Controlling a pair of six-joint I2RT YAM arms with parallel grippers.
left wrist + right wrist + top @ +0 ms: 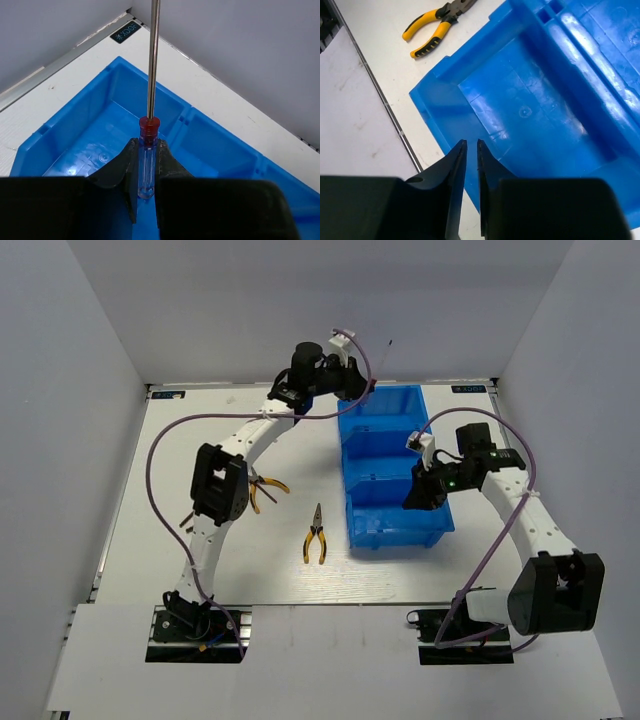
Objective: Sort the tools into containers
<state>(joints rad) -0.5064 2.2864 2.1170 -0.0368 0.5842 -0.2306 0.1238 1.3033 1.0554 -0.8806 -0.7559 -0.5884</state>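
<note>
My left gripper (352, 383) (147, 142) is shut on a screwdriver (148, 155) with a clear handle, red collar and long metal shaft. It holds it over the far compartment of the blue three-compartment bin (395, 538) (75, 107). My right gripper (420, 492) (470, 142) hangs over the near compartment, empty, its jaws almost together; the bin's wall (432, 97) lies just below it. One pair of yellow-black pliers (315, 535) (432, 27) lies left of the bin. A second pair (267, 490) lies partly behind the left arm. Dark hex keys (186, 520) lie left of that arm.
White walls enclose the table on three sides. Purple cables (160, 455) loop off both arms. The right arm's elbow (555, 590) stands at the near right. A label (125, 32) marks the far table corner.
</note>
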